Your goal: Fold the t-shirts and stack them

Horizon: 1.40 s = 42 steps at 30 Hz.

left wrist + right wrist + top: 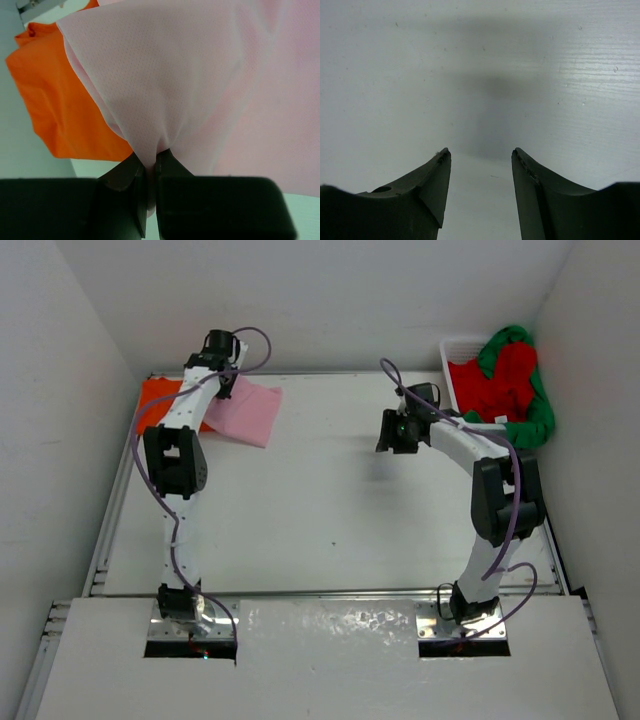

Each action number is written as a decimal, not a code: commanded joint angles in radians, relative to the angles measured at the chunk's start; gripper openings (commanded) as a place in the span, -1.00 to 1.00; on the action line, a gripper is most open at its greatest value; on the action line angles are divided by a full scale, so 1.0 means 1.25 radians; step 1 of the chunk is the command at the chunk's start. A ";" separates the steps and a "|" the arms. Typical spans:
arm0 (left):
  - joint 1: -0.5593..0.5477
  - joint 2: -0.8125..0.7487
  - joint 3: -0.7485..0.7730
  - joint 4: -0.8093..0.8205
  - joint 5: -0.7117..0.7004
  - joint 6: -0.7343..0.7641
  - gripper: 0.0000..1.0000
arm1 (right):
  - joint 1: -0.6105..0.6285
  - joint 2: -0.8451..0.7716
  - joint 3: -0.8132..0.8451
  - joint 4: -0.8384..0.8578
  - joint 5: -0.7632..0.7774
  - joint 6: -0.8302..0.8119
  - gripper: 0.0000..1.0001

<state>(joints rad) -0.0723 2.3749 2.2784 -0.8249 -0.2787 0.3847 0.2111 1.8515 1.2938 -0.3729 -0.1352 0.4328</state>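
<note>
The step in hand looks like laying the pink t-shirt (210,85) onto the orange t-shirt (60,105) at the far left corner of the worktop (330,520), to start the stack. The left pincer (150,159) is clamped on a bunched pinch of pink cloth, with its arm stretched far forward over that corner. The next move calls for settling the pink shirt squarely on the orange one (it overlaps only partly, lying off to the right) and then letting go. The right pincer (480,155) hangs parted and empty above bare worktop, elbow bent. The red t-shirt (495,380) and green t-shirt (540,425) lie heaped in the white basket (452,345) at far right.
</note>
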 commanded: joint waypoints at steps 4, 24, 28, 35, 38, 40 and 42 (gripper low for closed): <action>0.046 -0.070 0.081 0.030 -0.009 0.021 -1.00 | -0.001 -0.028 0.007 -0.016 0.027 -0.030 0.01; 0.290 -0.045 0.073 0.068 0.476 -0.038 -1.00 | -0.001 -0.032 0.013 -0.043 0.039 -0.039 0.01; 0.327 0.014 0.084 0.077 0.495 -0.022 -1.00 | -0.001 -0.027 0.029 -0.051 0.039 -0.042 0.01; 0.349 0.097 0.101 0.136 0.486 -0.001 -1.00 | -0.001 -0.009 0.049 -0.066 0.028 -0.037 0.01; 0.350 0.129 0.111 0.151 0.437 -0.010 -1.00 | 0.000 -0.011 0.050 -0.069 0.026 -0.036 0.01; 0.356 0.134 0.114 0.167 0.400 -0.022 -1.00 | 0.000 -0.015 0.051 -0.072 0.027 -0.036 0.01; 0.371 0.134 0.109 0.181 0.373 -0.049 -1.00 | 0.000 -0.021 0.050 -0.075 0.032 -0.041 0.01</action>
<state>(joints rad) 0.3614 2.5633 2.3753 -0.6819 0.2455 0.3534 0.2111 1.8431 1.3170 -0.4603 -0.0971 0.3920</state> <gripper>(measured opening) 0.041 0.504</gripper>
